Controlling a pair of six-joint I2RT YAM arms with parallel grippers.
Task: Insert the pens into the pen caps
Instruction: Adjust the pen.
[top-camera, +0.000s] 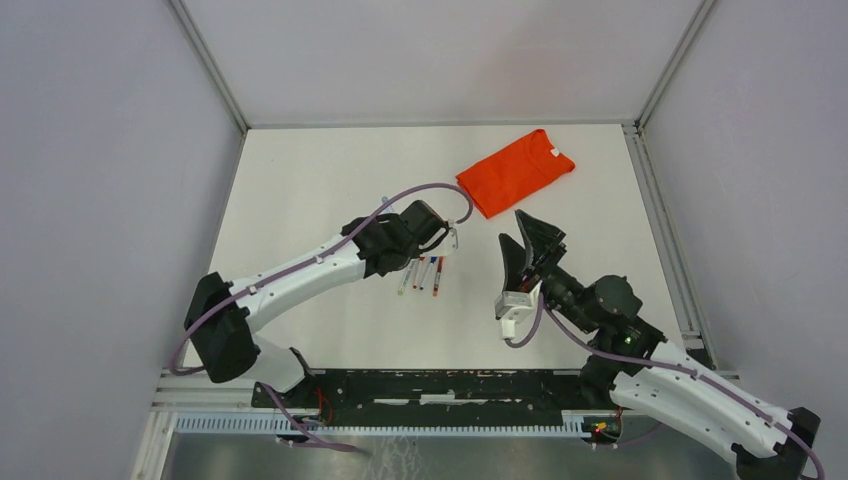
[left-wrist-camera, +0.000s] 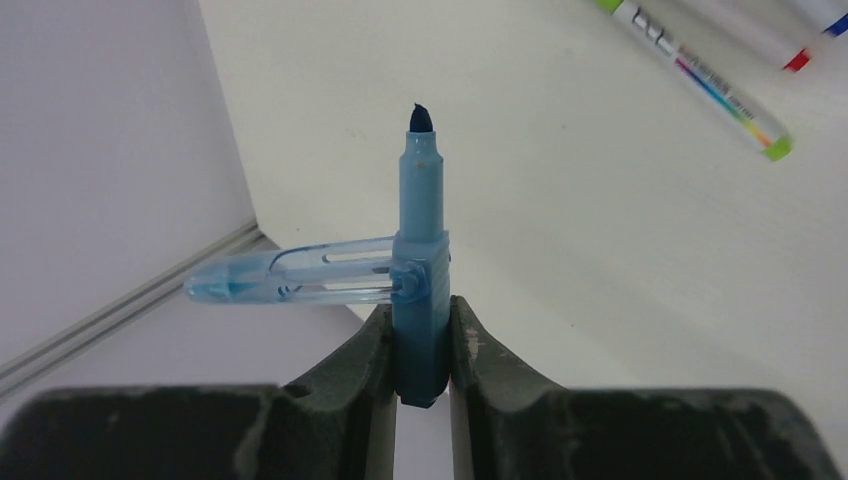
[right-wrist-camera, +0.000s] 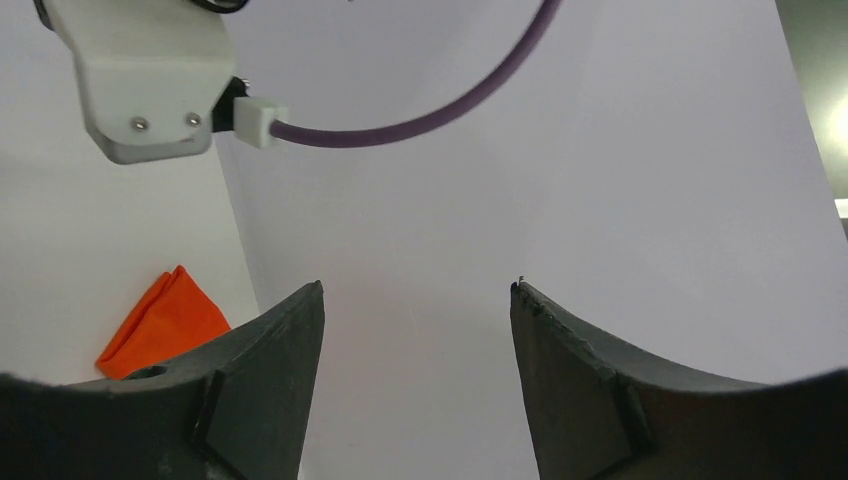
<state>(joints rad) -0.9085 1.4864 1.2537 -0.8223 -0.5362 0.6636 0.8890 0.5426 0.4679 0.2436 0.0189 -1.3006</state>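
A bare white table (top-camera: 300, 180) sits boxed in by pale grey walls (top-camera: 100, 150) and aluminium rails (top-camera: 210, 65), with a folded orange shirt (top-camera: 515, 170) lying at its 1 o'clock. Near centre, the left gripper (top-camera: 450, 237) is clamped on a blue pen (left-wrist-camera: 420, 230) – tip bare and pointing away from the jaws, a clear-blue cap (left-wrist-camera: 290, 277) jutting sideways from its barrel. More pens (top-camera: 425, 273) lie in a row on the table at the gripper's 6 o'clock. At their 3 o'clock the right gripper (top-camera: 517, 232) hangs raised – jaws apart, holding nothing.
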